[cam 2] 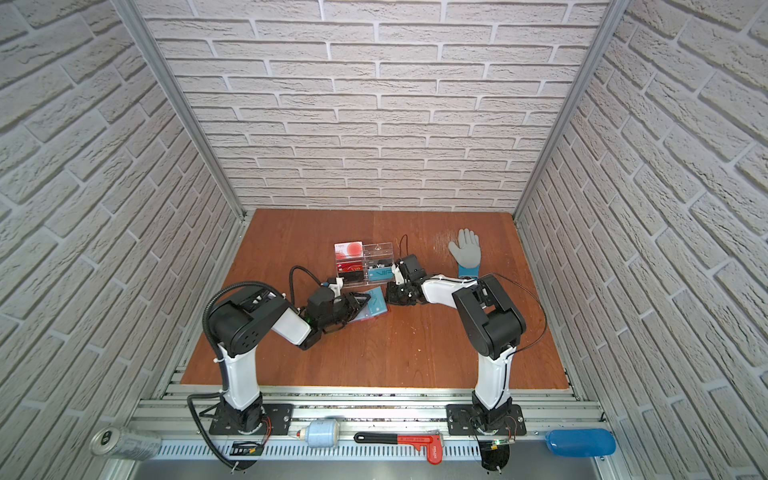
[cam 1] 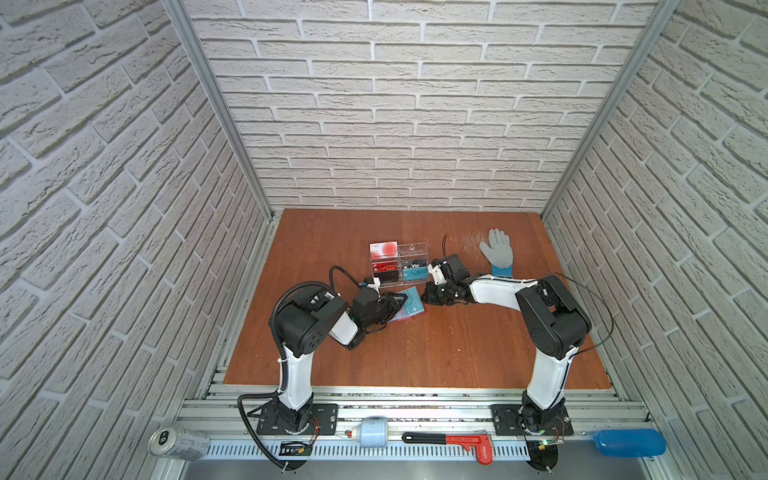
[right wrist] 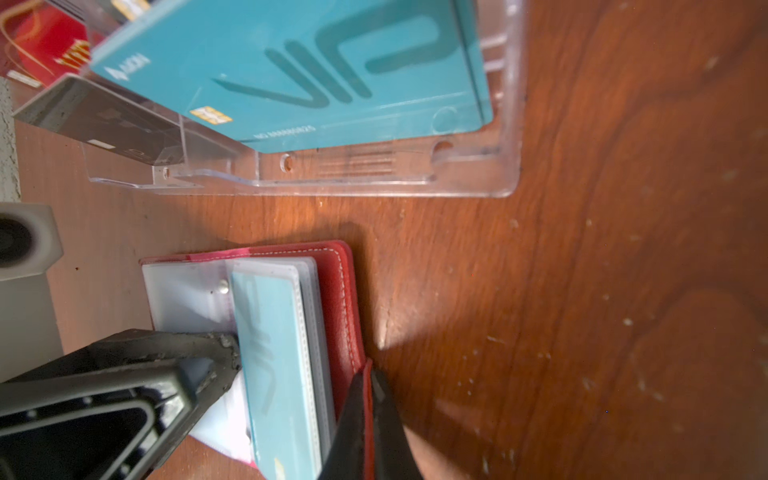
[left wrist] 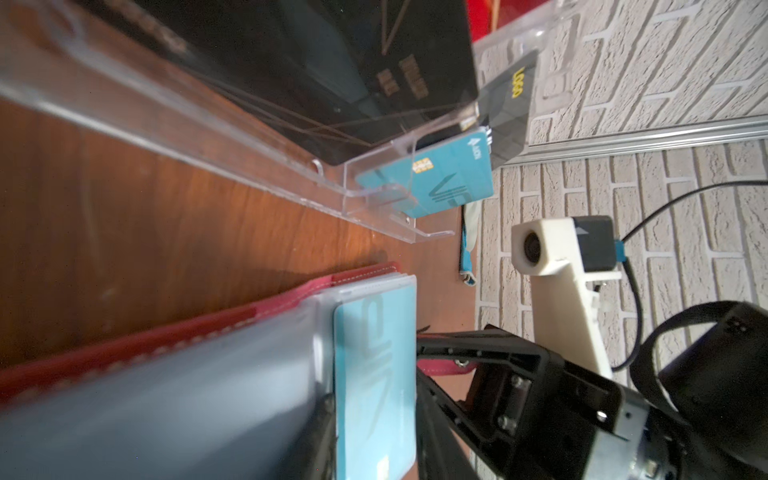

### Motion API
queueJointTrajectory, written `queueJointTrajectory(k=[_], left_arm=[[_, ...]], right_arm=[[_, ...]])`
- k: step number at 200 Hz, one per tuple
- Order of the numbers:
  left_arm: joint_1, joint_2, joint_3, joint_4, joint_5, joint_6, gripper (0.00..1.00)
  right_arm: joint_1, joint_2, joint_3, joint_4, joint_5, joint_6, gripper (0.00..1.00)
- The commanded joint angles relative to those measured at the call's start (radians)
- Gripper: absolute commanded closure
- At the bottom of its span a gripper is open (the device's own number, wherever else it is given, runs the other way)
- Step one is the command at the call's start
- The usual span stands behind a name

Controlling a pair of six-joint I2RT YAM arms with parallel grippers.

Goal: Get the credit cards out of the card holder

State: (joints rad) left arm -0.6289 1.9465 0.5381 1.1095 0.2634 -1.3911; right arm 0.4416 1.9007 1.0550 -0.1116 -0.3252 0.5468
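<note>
Nearest, on the front rail: can (cam 1: 178, 444) and red tool (cam 1: 453, 441), both off the table (cam 1: 415, 361).

1. Left gripper (cam 1: 395, 306): held low over the table's middle, reaching in from the left-edge side. One finger (right wrist: 212, 357) is seen touching a clear sleeve (right wrist: 187, 299) at the card's long edge. The opposite finger is hidden, so whether the jaws are clamped or merely astride cannot be told.

2. Holder (cam 1: 409, 314): laid open and flat, about midway between the left and right edges, if anything slightly toward the near edge. It lies between the two grippers and is touched by both.

3. Card (right wrist: 274, 353): teal, uppermost on the sleeve stack, not yet out. Its long axis runs parallel to the holder's stitched border. Cards beneath are not resolved.

4. Right gripper (cam 1: 428, 296): jaws together on the holder's red tab (right wrist: 366, 399), on the right-edge side. It is judged to be pinning the holder.

5. Relation: the card lies right at the left gripper, so that arm is judged the puller, probably along the card's long axis. The sleeve's mouth is not seen.

6. Views: layout is given in both top views. The tab grip and the finger contact are shown only by the right wrist view.

7. Stand (cam 1: 409, 254): just beyond the holder, apart from it. Glove (cam 1: 496, 251): toward the far right corner.
</note>
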Motion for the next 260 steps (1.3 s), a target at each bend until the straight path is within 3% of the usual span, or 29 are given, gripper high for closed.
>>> queueJointTrajectory(k=[1, 102, 218, 260], left_arm=[[-0.021, 0.042, 0.018, -0.017, 0.0, -0.02, 0.65], [-0.06, 0.031, 0.039, 0.04, 0.034, -0.02, 0.63], [-0.114, 0.115, 0.068, 0.291, 0.129, -0.008, 0.62], [-0.125, 0.086, 0.066, 0.262, 0.136, 0.038, 0.62]], right_arm=[[0.016, 0.054, -0.029, -0.114, 0.011, 0.005, 0.94], [0.016, 0.057, -0.026, -0.117, 0.009, 0.004, 0.94], [0.016, 0.058, -0.027, -0.119, 0.011, 0.002, 0.94], [0.016, 0.062, -0.024, -0.119, 0.008, 0.004, 0.94]])
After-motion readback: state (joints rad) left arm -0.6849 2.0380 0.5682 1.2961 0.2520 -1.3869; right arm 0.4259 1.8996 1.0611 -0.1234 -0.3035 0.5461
